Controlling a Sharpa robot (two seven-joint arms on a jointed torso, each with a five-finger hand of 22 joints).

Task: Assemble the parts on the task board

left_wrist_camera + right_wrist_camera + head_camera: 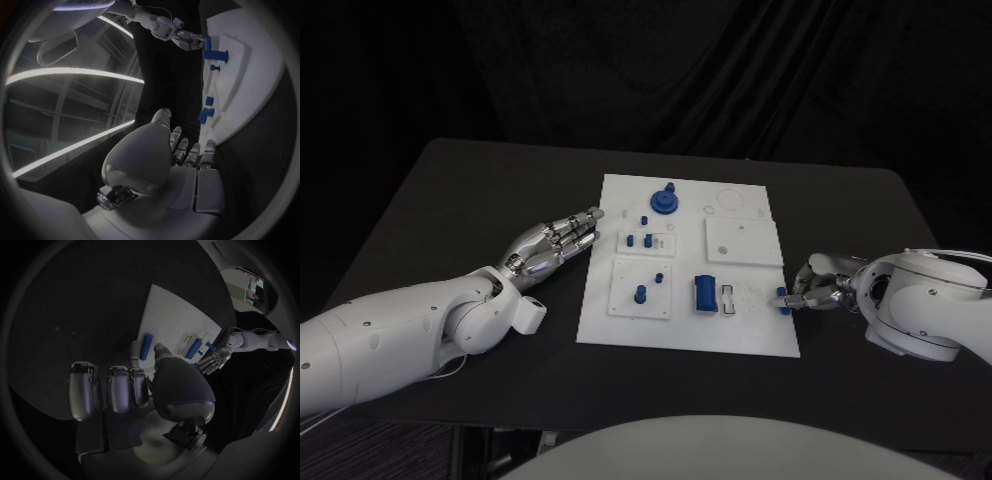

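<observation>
Parts lie scattered on the white task board (740,335) in the middle of the black bench (473,190): a round blue knob part (665,201) near the far edge, small blue pegs (640,240) on a raised tile, two pegs (640,294) on the near-left tile, and a blue cylinder (707,294) lying flat beside a pale slot. They look like light, rigid plastic pieces, probably slick, so I would pinch each across its short width (the cylinder at mid-length).

The right robot hand (813,287) sits at the board's right edge, its fingertips around a small blue part (783,300), not yet pinching it. The left robot hand (557,244) rests just beside the board's left edge, fingers straight and apart, holding nothing.

The left wrist view shows the pegs standing upright in profile (214,55); the head view flattens them.
</observation>
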